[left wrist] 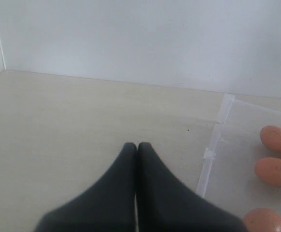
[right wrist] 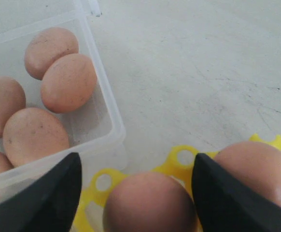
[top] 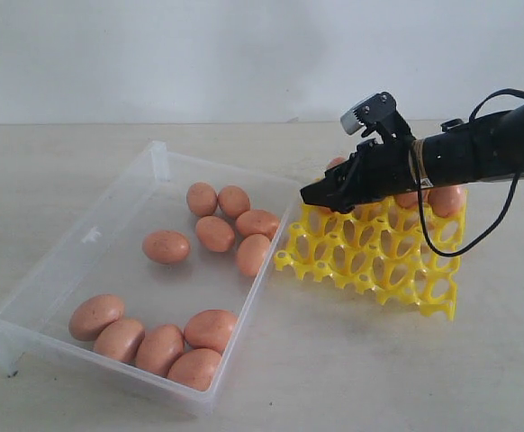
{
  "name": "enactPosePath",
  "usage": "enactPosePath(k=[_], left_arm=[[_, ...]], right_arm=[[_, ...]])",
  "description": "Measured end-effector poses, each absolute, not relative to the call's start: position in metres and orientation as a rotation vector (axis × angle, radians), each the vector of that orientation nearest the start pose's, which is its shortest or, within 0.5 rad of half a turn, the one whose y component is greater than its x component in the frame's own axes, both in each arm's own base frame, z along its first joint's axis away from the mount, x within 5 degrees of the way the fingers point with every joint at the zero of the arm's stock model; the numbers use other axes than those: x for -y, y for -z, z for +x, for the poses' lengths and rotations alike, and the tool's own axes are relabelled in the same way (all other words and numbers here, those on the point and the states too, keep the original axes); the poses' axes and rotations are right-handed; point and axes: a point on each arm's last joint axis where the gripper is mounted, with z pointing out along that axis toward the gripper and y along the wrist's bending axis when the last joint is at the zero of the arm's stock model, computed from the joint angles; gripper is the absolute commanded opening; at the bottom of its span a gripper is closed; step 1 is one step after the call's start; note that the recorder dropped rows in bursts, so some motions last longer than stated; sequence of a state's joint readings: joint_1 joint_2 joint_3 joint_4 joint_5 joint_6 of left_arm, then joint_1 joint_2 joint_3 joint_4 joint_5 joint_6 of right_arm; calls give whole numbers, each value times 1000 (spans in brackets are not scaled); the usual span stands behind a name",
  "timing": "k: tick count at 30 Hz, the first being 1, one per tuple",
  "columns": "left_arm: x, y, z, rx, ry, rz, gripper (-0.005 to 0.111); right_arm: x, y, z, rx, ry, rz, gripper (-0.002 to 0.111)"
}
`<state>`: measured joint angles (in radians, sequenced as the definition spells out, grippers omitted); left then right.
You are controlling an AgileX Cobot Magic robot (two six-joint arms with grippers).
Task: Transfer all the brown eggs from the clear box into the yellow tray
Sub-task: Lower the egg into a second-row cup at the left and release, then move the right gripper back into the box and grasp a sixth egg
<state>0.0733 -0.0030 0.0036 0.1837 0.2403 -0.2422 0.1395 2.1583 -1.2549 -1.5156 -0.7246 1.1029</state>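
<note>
**A:** What is your right claw doing?

**B:** My right claw is spread wide and gripping nothing. A brown egg sits between my fingers, in a cup of the yellow tray directly beneath me. There is clear space on one side of it. Whether the other finger touches it, I can't tell.

**A:** Anything close by?

**B:** A second egg sits in the tray, just outside one finger. Beyond my fingertips is the clear box, its corner near the tray. Eleven more eggs lie loose on its floor: five bunched on the side nearest me, one alone, and five at the far end.

**A:** And the other claw?

**B:** My left claw has its fingers pressed together on nothing. It is over bare table, with the box wall off to one side.
</note>
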Motion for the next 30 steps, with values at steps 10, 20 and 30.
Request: enactPosePath(k=[10, 20, 30], left_arm=[[-8, -191, 55, -1714, -45, -150, -4], [-8, -191, 55, -1714, -45, -150, -4], [-8, -191, 55, -1714, -45, -150, -4]], right_arm=[[-124, -152, 413, -1897, -792, -823, 62], [-138, -242, 392, -1570, -969, -799, 0], [-237, -233, 355, -1777, -184, -1114, 0]])
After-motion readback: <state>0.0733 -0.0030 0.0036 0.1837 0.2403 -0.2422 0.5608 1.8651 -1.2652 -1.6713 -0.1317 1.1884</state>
